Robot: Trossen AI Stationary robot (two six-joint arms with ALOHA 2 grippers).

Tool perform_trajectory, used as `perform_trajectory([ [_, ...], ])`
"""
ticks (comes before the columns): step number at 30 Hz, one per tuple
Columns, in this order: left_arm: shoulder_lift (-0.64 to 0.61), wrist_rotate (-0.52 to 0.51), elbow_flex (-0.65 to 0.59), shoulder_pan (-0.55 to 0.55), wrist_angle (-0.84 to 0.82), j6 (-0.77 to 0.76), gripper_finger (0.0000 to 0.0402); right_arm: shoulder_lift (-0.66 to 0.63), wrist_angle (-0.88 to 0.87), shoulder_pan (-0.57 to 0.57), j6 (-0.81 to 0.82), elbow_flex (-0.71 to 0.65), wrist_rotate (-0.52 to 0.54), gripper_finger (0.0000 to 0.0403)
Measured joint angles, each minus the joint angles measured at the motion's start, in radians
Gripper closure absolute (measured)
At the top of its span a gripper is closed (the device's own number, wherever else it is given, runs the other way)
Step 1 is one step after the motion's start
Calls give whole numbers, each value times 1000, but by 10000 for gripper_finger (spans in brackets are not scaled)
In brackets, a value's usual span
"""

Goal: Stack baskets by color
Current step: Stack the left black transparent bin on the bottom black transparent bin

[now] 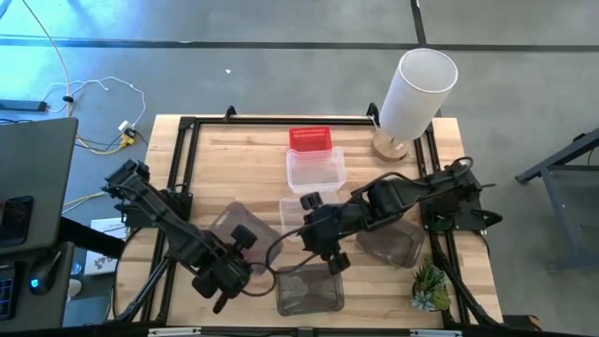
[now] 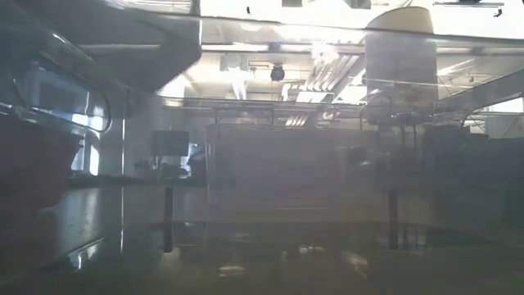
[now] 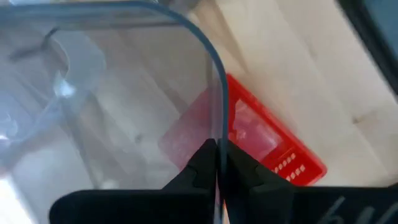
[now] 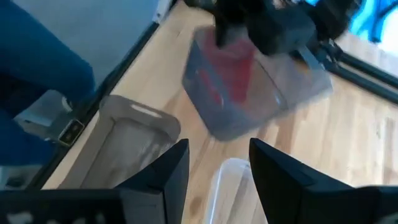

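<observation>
I see the left gripper [image 3: 217, 165] clamped shut on the thin rim of a smoky grey basket [image 1: 245, 227], a smooth see-through tub with rounded corners, held near the table's front edge. The right gripper [image 1: 329, 253] hangs with fingers partly open, gripping nothing, just behind another smoky grey basket [image 1: 309, 292]. Near the white cylinder [image 1: 417, 91], a red mesh basket [image 1: 310, 139] touches a clear basket [image 1: 315, 171]; all appear empty.
</observation>
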Motion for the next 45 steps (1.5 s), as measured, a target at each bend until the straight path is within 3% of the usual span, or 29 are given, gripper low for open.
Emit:
perform_trajectory([
  [21, 60, -30, 57, 0, -61, 90, 401, 180, 196, -3, -254, 0, -26, 249],
  [34, 60, -38, 57, 0, -58, 132, 401, 229, 226, -22, -256, 0, -5, 249],
  [40, 60, -81, 57, -5, -57, 158, 401, 232, 222, -57, -191, 0, -126, 249],
  [45, 60, -127, 57, -18, -56, 160, 401, 241, 201, -68, -161, 1, -149, 249],
])
